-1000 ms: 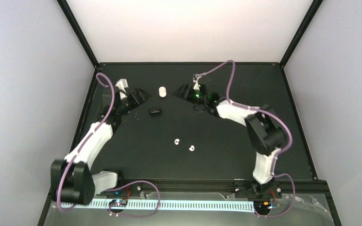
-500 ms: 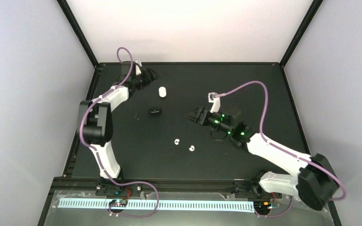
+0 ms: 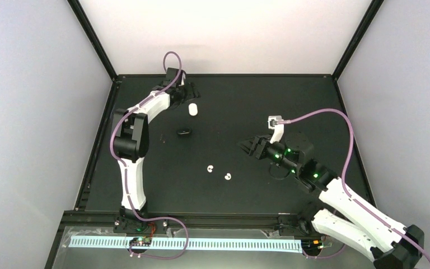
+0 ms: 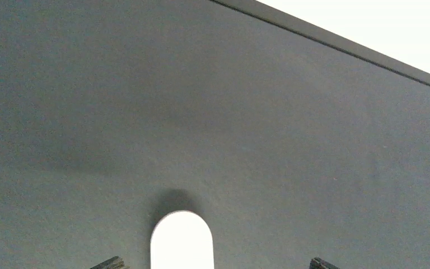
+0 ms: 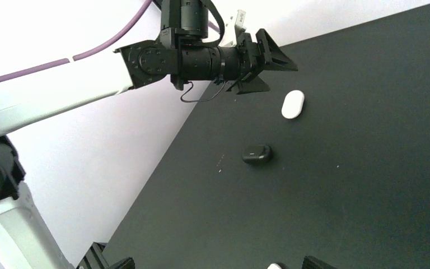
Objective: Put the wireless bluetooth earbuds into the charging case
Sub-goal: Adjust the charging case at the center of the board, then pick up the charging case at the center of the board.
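Note:
A white oval charging case (image 3: pixel 192 109) lies closed at the far left of the black table (image 3: pixel 235 193). A black charging case (image 3: pixel 184 132), also closed, lies just in front of it. Two white earbuds (image 3: pixel 210 167) (image 3: pixel 227 176) lie apart mid-table. No black buds show. My left gripper (image 3: pixel 190 94) is open just behind the white case. In the left wrist view the white case (image 4: pixel 182 241) lies between the fingertips (image 4: pixel 109 263). My right gripper (image 3: pixel 247 147) is open and empty, right of the white buds. One bud (image 5: pixel 274 267) shows at the right wrist view's bottom edge.
The right wrist view shows the left gripper (image 5: pixel 263 60) above the white case (image 5: pixel 293 104), with the black case (image 5: pixel 257 153) nearer. Black frame posts and white walls enclose the table. The table's far rim (image 4: pixel 336 42) runs close behind the left gripper.
My left arm has swung to the far edge and its gripper now stands over the white case. My right arm has pulled back from the far middle to right of centre.

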{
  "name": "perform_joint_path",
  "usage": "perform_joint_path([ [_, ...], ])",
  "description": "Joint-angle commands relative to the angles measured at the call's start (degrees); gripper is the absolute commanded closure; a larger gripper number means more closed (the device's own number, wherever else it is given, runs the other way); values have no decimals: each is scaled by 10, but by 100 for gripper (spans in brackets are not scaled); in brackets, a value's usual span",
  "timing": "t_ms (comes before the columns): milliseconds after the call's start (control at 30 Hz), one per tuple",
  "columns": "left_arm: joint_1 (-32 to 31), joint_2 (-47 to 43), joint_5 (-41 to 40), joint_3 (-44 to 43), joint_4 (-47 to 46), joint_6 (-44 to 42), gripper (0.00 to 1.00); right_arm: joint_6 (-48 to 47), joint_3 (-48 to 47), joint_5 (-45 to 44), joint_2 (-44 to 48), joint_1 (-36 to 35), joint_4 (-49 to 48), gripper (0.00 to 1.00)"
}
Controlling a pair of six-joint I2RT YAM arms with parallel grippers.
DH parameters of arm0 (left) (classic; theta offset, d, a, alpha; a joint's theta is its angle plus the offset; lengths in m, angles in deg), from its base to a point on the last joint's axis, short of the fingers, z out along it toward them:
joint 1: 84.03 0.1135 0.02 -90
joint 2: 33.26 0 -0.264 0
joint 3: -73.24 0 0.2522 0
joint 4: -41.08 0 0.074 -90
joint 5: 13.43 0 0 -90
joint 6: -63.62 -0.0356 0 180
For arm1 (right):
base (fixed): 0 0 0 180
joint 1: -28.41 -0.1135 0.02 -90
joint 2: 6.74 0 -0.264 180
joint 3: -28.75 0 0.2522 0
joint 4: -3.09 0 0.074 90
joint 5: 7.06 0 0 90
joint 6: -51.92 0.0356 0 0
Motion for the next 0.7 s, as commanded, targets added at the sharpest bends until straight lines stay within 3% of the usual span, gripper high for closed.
perform_joint_path([
  [0, -17, 47, -79, -97, 101, -55, 13, -29, -2, -26, 31, 0, 51, 22],
  [233, -46, 116, -138, -204, 183, -104, 14, -51, -10, -38, 64, 0, 83, 21],
  [667, -51, 150, -164, -227, 207, -105, 13, -67, -11, -47, 74, 0, 97, 20],
])
